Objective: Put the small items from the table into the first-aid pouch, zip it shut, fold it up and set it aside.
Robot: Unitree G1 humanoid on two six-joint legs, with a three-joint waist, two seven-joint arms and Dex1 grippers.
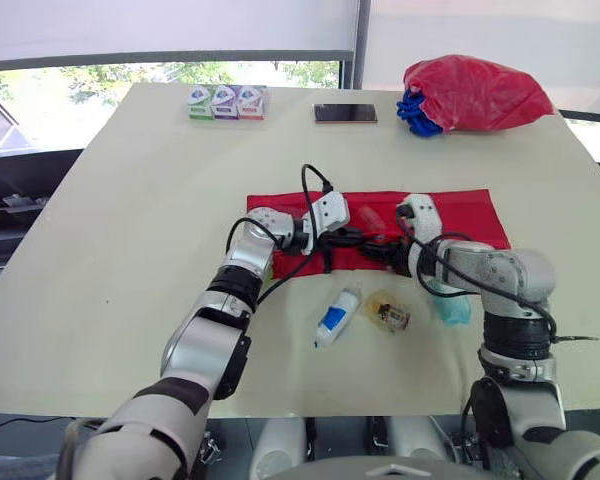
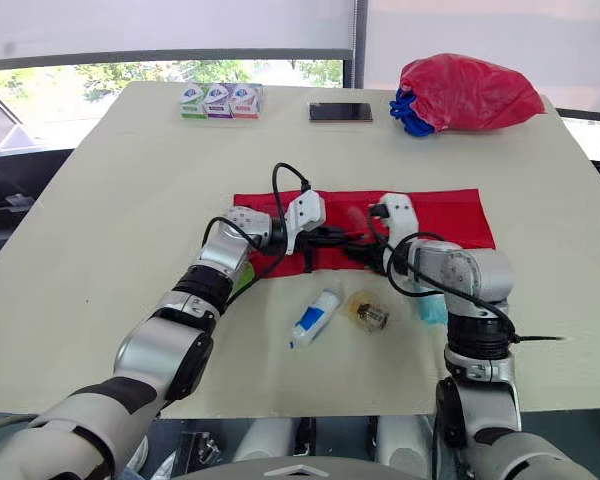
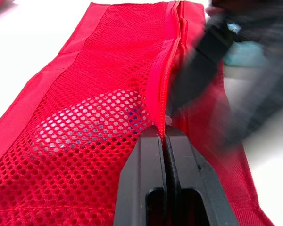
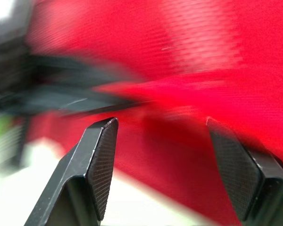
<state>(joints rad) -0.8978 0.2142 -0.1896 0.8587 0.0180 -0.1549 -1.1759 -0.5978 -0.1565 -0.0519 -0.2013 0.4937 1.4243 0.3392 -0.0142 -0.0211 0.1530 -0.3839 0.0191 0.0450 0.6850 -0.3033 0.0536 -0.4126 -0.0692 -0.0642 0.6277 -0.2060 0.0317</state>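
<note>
Left eye view: both forearms angle inward, wrists hiding the middle of the red mesh fabric pouch (image 1: 460,212) on the tabletop (image 1: 130,230). I can't identify the teal item (image 1: 454,310) behind the right forearm. Left tool (image 3: 166,133) is pinched shut on the pouch's zipper edge. Right tool (image 4: 161,123) gapes wide, low over it.
</note>
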